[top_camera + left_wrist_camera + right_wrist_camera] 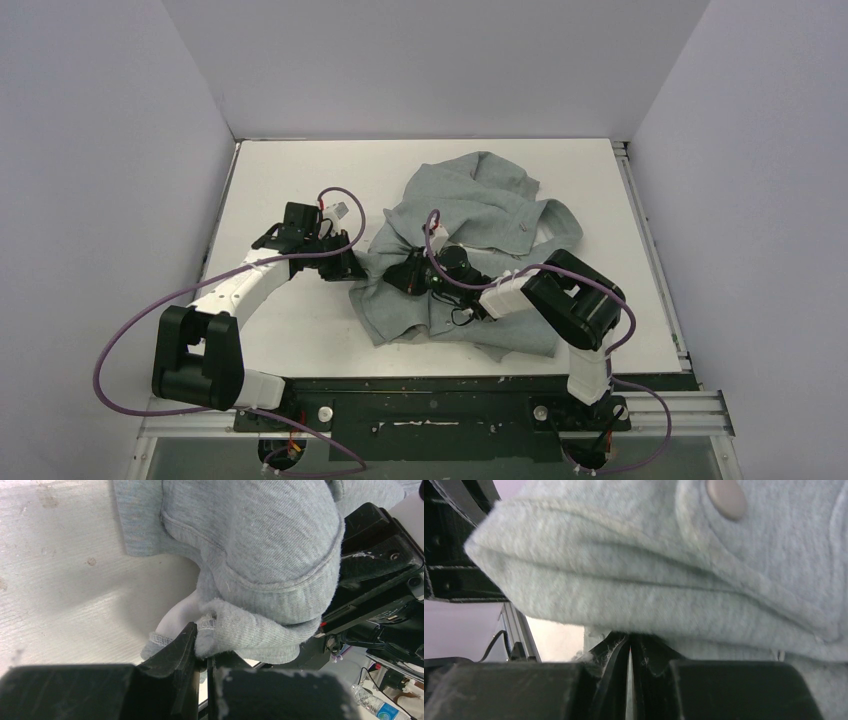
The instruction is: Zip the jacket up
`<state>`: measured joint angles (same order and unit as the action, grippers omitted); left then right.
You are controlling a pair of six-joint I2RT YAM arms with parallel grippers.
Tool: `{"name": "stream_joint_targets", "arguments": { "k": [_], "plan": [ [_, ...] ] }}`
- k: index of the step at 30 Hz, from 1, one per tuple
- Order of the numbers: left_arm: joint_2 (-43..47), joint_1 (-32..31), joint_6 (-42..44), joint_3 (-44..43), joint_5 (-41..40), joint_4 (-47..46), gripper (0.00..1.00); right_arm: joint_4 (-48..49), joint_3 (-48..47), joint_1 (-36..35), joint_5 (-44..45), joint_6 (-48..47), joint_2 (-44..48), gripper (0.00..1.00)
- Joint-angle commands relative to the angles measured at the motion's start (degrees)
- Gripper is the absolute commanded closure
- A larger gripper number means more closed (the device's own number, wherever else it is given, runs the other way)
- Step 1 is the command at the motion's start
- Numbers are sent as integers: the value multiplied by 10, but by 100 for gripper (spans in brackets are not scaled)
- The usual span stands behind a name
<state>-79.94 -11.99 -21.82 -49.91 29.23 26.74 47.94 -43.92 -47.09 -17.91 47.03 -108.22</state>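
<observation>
The jacket (260,545) is being gripped: its edge is pinched in the left tool (201,645), the right tool (629,640) pressed together under a fold. Next, its front edges must be lined up.

White tabletop (300,180) boxed in by plain pale-lilac walls (430,60) — soft, even light, faint shadows.
</observation>
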Motion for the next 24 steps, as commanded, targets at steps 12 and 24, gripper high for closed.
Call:
{"name": "stream_joint_targets", "arguments": {
  "k": [12,24],
  "plan": [
    [6,3,6,-17,15,-24,100,-15,65,-1,59,-63,121,98],
    [1,2,5,-27,21,-22,100,197,90,13,-25,54,37,59]
  ]
}}
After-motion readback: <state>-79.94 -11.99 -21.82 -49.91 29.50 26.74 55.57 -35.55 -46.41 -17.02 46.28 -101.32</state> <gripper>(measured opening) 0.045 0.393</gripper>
